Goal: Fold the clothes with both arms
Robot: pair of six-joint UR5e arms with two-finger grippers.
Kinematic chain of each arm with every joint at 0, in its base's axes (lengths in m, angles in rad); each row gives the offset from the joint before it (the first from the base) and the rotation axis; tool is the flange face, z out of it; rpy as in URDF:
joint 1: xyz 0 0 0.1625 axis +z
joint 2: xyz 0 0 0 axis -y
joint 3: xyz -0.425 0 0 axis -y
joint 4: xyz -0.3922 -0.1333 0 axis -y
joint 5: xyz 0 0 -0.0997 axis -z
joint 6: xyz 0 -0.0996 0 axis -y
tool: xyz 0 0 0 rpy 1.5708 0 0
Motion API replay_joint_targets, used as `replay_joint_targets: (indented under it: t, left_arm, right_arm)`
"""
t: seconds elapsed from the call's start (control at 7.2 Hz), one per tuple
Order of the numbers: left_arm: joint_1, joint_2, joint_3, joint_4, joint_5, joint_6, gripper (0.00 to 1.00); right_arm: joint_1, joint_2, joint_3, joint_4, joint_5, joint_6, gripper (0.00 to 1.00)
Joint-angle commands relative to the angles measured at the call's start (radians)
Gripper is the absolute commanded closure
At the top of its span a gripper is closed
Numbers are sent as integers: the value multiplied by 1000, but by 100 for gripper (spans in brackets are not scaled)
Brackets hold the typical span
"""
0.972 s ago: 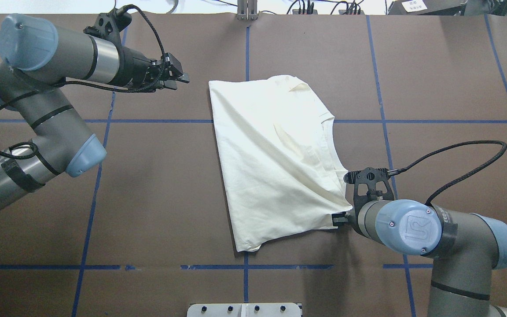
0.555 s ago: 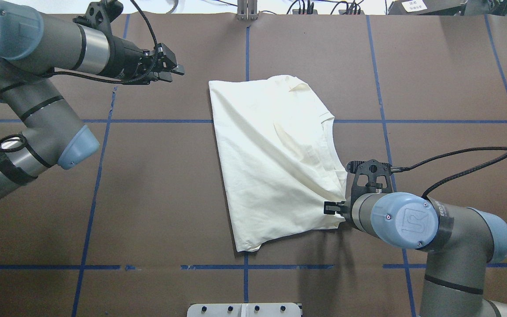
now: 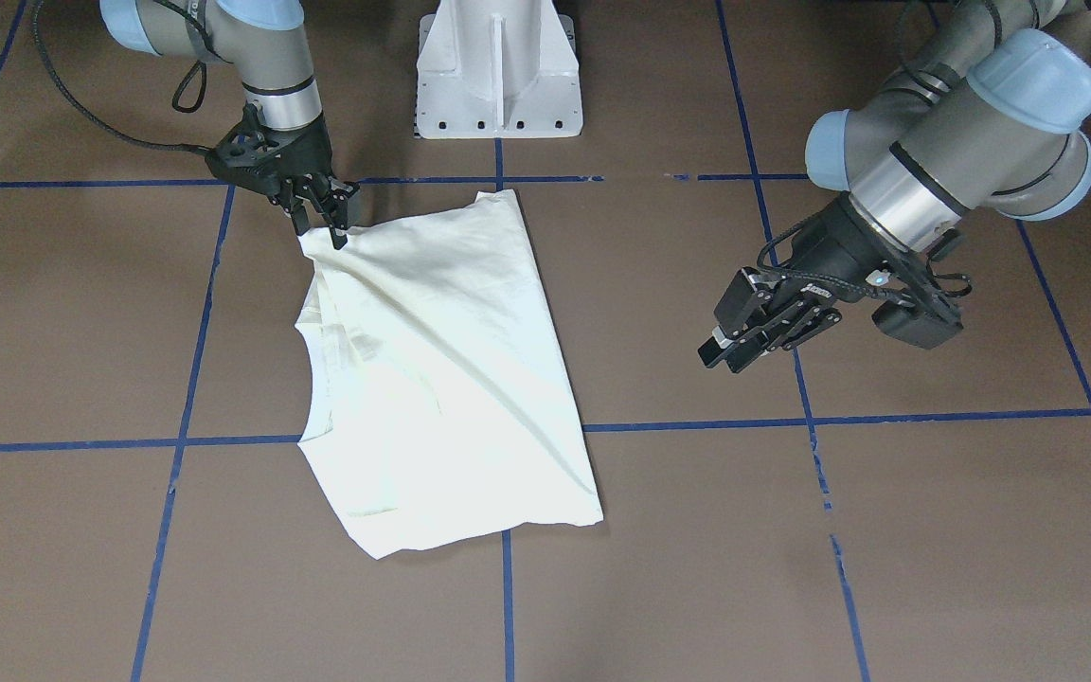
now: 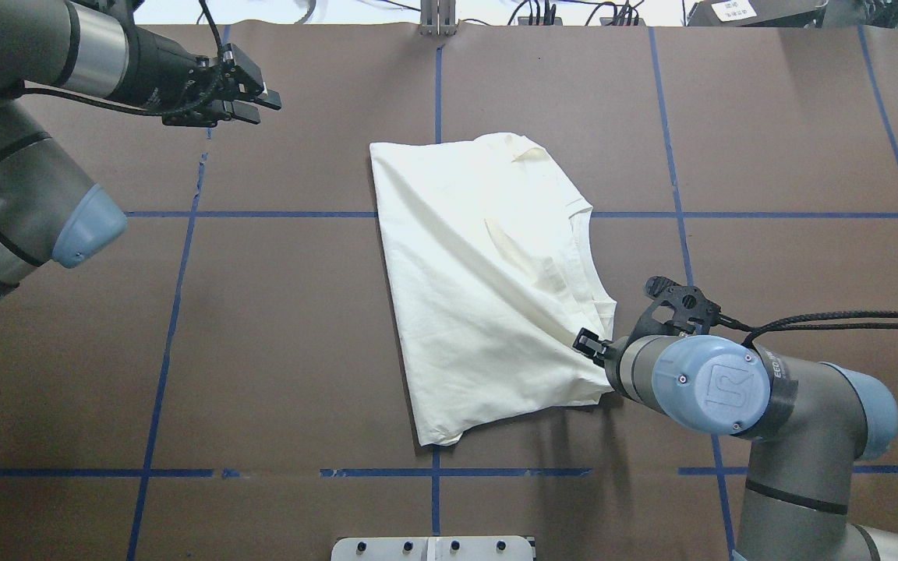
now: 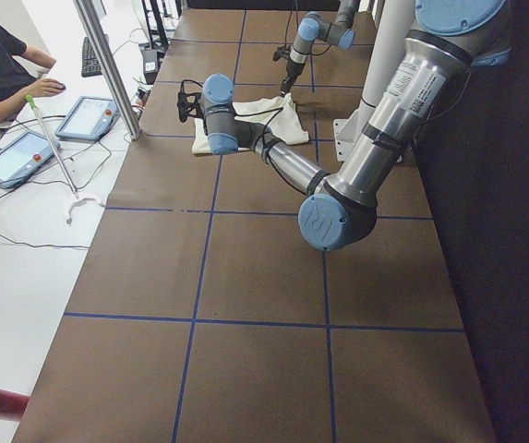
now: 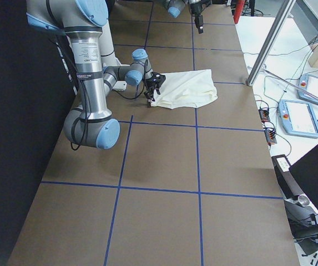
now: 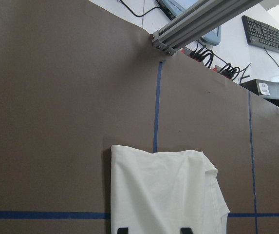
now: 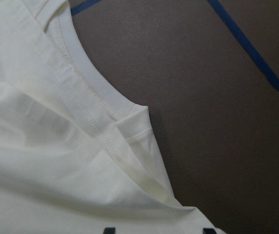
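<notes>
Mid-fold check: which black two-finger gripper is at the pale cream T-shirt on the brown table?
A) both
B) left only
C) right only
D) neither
C: the right gripper sits at the corner of the T-shirt nearest the robot, while the left gripper hangs over the table, apart from the cloth.

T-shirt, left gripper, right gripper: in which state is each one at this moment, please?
T-shirt: folded, lying on the table, plain side up, collar on the right gripper's side.
left gripper: open, holding nothing, apart from the T-shirt.
right gripper: open, at the T-shirt's corner near the collar, not closed on it.
</notes>
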Motion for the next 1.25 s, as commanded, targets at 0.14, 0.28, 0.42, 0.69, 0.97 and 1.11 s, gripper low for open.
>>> replay_joint_targets:
  t: [0.14, 0.28, 0.42, 0.69, 0.97, 1.11]
  left_arm:
    - [1, 5, 3, 2, 3, 0, 54]
    - [1, 5, 6, 2, 6, 0, 54]
    - [1, 3, 6, 2, 6, -1, 54]
    - [3, 3, 6, 2, 6, -1, 54]
    - [4, 3, 8, 2, 6, -1, 54]
    - [4, 3, 9, 2, 6, -3, 55]
  right_arm:
    - [2, 44, -62, -1, -22, 84, 26]
    - [1, 44, -86, -1, -24, 84, 26]
    - [4, 45, -97, -1, -22, 86, 25]
    - [5, 39, -87, -2, -19, 90, 25]
    - [-15, 31, -96, -2, -19, 122, 26]
    - [-19, 34, -94, -2, -19, 124, 25]
